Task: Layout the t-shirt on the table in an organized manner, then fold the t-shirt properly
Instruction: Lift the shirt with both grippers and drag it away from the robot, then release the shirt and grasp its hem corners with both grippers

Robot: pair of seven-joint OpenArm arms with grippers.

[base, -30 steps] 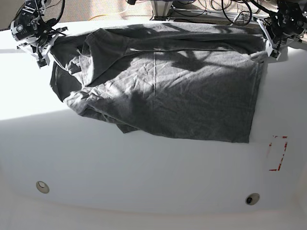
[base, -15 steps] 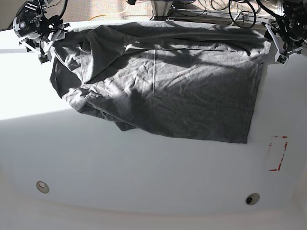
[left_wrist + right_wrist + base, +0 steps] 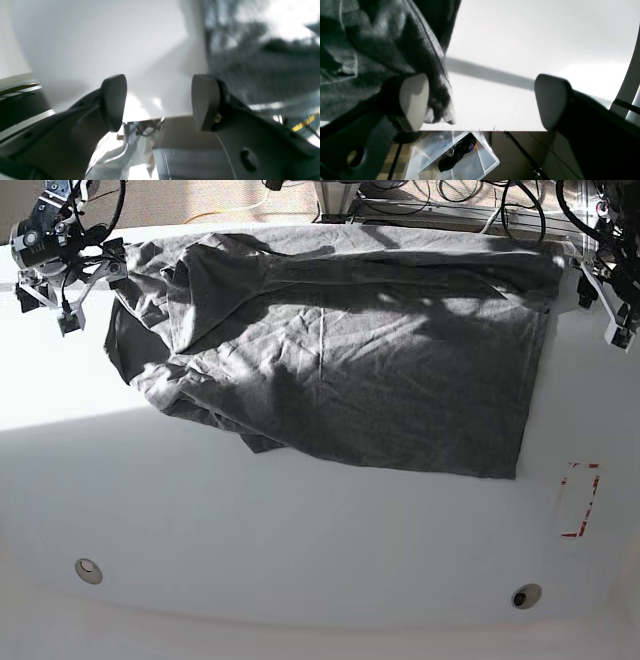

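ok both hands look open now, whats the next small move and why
Probably the right hand should close on the bunched cloth beside its finger and draw it outward: that side of the t-shirt lies folded over itself, while the side by the open left hand lies straight on the table.

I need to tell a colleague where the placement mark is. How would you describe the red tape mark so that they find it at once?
Start from the white table and the grey t-shirt spread over its far half. In the base view, go past the shirt's near right corner toward the right edge: the red tape mark sits there on bare tabletop. It is a broken red rectangle outline, unlike the two round grommet holes nearer the front edge.
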